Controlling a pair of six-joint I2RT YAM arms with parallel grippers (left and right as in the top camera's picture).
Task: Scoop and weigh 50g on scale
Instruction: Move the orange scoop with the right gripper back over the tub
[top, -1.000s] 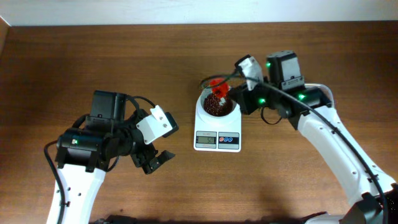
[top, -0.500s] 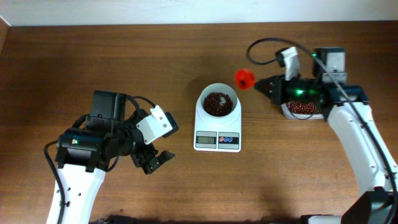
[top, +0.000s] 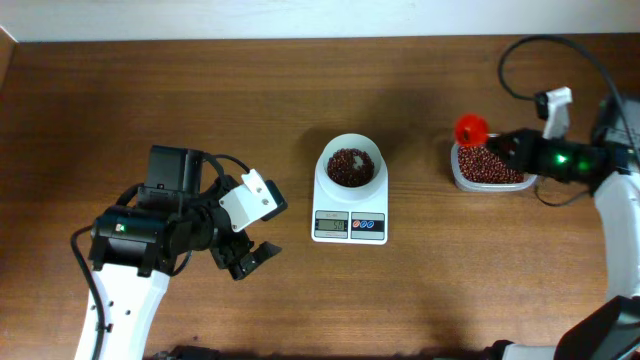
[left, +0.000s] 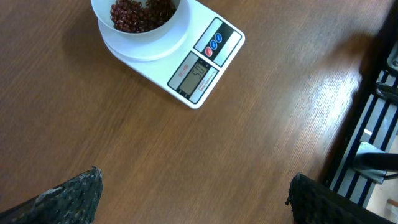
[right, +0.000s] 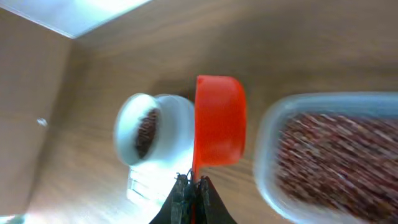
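Hovering well to the right of the small white digital scale (top: 349, 205), the round red plastic scoop (top: 471, 128) hangs over the scale-side edge of the clear rectangular tub of red beans (top: 492, 170). Its thin handle is pinched hard in the right gripper (right: 191, 184), jaws clamped on it. The scale itself sits mid-table, its round white bowl (top: 350, 139) holding a modest heap of beans. The left gripper (top: 252, 260) waits down-left of the scale above the dark wooden table (top: 200, 90), claw spread wide and empty. Looks like the refill step: scoop at the supply, nothing visibly in it. The display's digits are too small to trust, so the next move hinges on that reading, either a shallow dip into the tub or a stop.
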